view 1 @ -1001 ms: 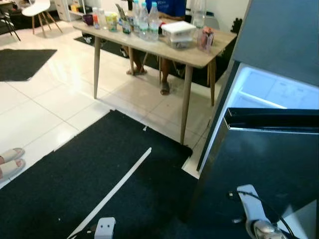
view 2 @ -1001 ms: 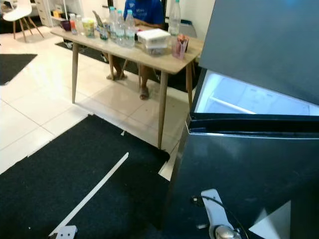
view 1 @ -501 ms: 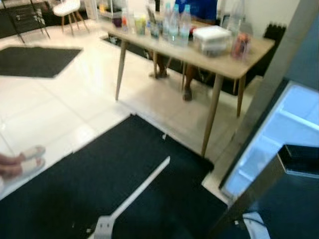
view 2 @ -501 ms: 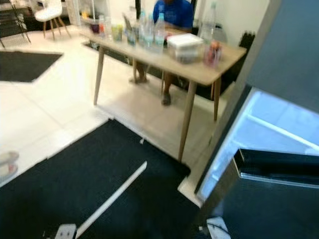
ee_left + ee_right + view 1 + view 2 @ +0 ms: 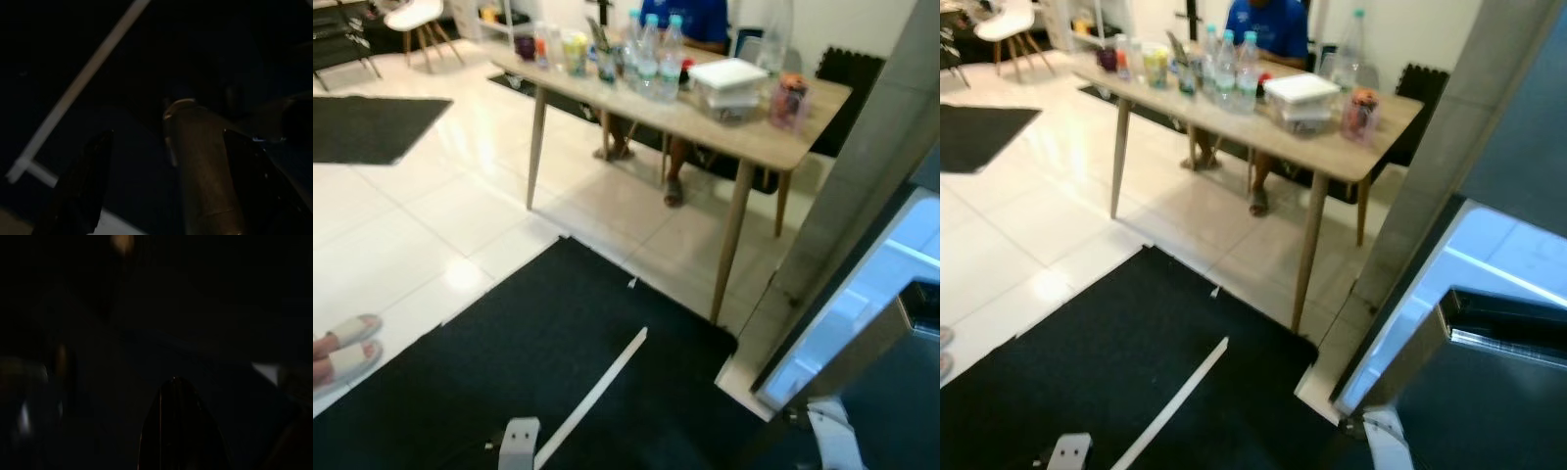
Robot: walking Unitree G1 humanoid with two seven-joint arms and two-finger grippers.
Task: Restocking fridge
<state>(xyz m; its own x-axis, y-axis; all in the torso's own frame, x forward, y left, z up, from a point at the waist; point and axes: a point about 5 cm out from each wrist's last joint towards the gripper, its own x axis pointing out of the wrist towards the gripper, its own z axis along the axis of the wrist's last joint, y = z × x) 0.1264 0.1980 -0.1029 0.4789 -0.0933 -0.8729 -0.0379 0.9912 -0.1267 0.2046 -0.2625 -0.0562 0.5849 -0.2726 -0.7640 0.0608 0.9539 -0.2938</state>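
Since a second ago the head camera has swung left, so the fridge (image 5: 1489, 323) has slid to the right edge and more table shows; the things themselves look unmoved. Nearest, both arms hang idle over the black mat (image 5: 548, 362) with its white stripe (image 5: 592, 397): the left gripper (image 5: 161, 191) has its fingers spread wide and empty, while the right wrist view is too dark to tell its fingers' state. The fridge door stands open beside the mat, lit inside, ready for loading. Farther off, the surface (image 5: 1263, 113) carries the stock: water bottles (image 5: 1229, 69), a lidded box (image 5: 1301, 98) and a jar (image 5: 1359, 116). A seated person (image 5: 1268, 24) sits behind it; sandalled feet (image 5: 342, 348) lie at the left.
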